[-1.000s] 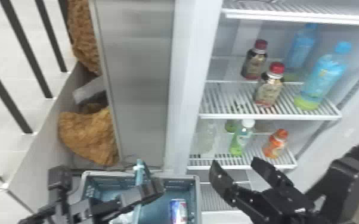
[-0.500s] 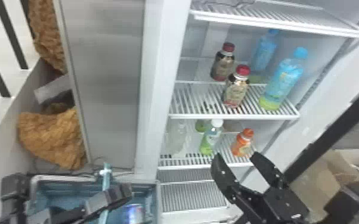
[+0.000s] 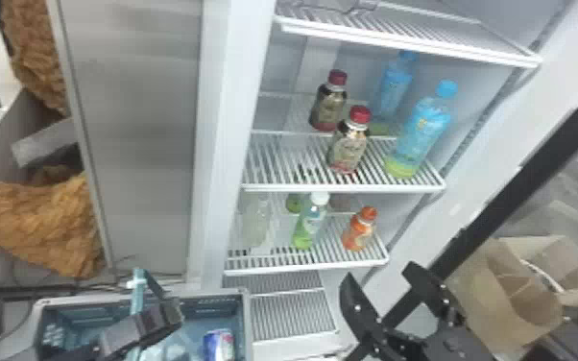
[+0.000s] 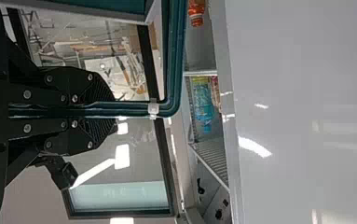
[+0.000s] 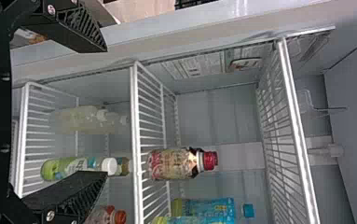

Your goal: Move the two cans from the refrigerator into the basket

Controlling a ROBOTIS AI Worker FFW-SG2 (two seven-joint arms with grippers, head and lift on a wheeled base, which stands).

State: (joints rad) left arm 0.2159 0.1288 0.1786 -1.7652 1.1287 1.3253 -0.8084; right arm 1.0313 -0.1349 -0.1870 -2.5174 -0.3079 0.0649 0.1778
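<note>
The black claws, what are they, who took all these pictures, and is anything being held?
The claws are a robot's two hands, called grippers. One picture is taken from its head, looking down. The other two come from its wrists, so they look turned on their side.

The left gripper is pinching the handle of the blue-green basket. A can lies inside that basket. The right gripper is open and empty, in front of the fridge.

On one fridge shelf stand two red-capped bottles and two blue bottles. The shelf below has a green bottle, an orange one and something pale and see-through.
</note>
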